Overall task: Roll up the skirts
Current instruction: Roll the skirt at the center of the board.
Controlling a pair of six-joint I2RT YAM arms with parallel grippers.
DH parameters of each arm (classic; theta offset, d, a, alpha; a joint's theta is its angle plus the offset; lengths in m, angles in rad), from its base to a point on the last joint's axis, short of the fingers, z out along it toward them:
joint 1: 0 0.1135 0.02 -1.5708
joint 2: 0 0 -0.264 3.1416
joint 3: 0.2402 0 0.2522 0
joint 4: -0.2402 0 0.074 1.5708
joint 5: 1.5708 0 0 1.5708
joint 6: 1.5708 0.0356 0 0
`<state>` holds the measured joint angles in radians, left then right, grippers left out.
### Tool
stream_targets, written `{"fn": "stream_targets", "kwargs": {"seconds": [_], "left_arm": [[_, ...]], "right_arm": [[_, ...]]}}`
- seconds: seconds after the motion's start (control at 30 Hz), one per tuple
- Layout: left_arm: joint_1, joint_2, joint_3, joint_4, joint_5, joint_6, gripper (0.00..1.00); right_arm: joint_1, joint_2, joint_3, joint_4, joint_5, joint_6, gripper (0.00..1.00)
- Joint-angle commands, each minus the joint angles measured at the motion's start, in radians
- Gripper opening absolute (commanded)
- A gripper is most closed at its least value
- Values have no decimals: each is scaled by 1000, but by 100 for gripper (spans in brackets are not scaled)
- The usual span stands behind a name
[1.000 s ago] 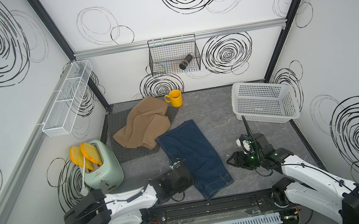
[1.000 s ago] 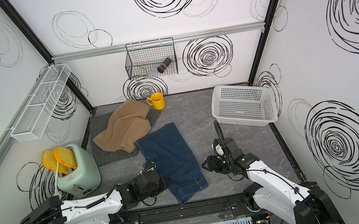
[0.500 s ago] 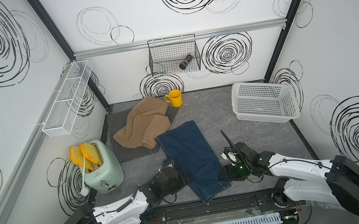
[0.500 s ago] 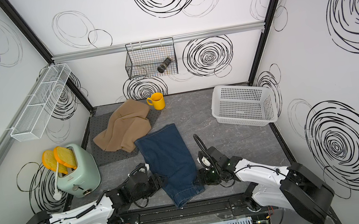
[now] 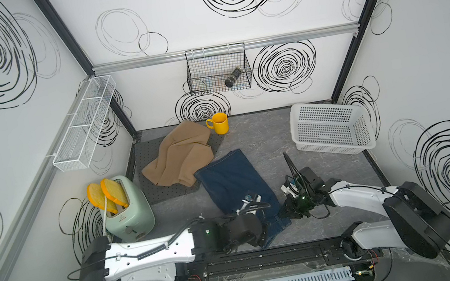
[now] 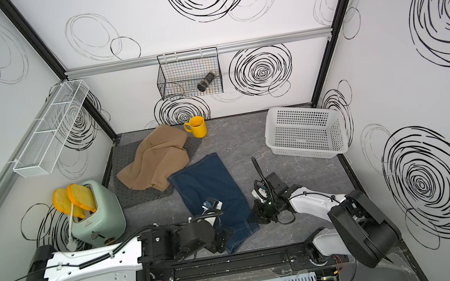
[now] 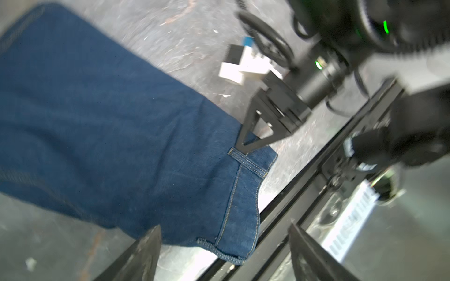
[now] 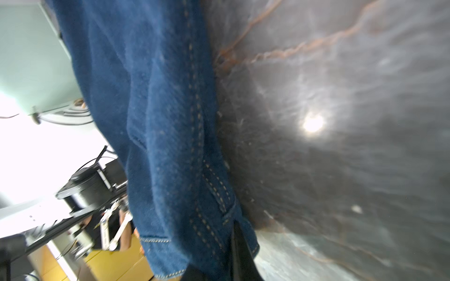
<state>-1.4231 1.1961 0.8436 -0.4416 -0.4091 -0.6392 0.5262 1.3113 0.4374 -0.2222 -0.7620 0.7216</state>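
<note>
The dark blue denim skirt [image 5: 233, 182] [image 6: 209, 186] lies flat mid-table, its near end reaching the front rail. My right gripper [image 5: 282, 214] [image 6: 255, 214] [image 7: 239, 149] [image 8: 227, 239] is shut on the denim's near right edge by a belt loop. My left gripper [image 5: 264, 231] [image 7: 222, 243] stands open over the near corner of the denim [image 7: 233, 231], which lies between its jaws untouched. The tan-brown skirt [image 5: 180, 154] [image 6: 156, 158] lies crumpled at the back left, on top of the dark grey dotted skirt [image 5: 161, 191] [image 6: 134, 193].
A mint toaster [image 5: 126, 209] holding yellow slices stands at the left. A yellow mug [image 5: 219, 123] sits at the back and a white basket [image 5: 329, 130] at the right. A wire basket [image 5: 218, 70] and a white shelf [image 5: 83, 124] hang on the walls. The black rail [image 5: 267, 260] runs along the front.
My left gripper has opened and moved right to the denim's near corner. My right gripper has moved left to the denim's edge and shut on it.
</note>
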Motion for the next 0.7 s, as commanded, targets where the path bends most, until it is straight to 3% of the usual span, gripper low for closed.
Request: {"fn": "stream_targets", "kwargs": {"seconds": [0.0, 0.13, 0.33, 0.47, 0.67], "left_arm": [[-76, 178, 56, -113, -217, 294, 87], [-82, 315, 60, -44, -288, 439, 86], [-93, 322, 4, 71, -239, 616, 88], [-146, 344, 27, 41, -238, 643, 88], [-275, 281, 40, -53, -236, 556, 94]], "right_arm": [[-9, 29, 34, -48, -109, -60, 12], [-36, 20, 29, -61, -122, -77, 11], [-112, -6, 19, -119, -127, -138, 11], [-136, -5, 18, -128, -150, -161, 11], [-181, -15, 24, -151, -162, -201, 11]]}}
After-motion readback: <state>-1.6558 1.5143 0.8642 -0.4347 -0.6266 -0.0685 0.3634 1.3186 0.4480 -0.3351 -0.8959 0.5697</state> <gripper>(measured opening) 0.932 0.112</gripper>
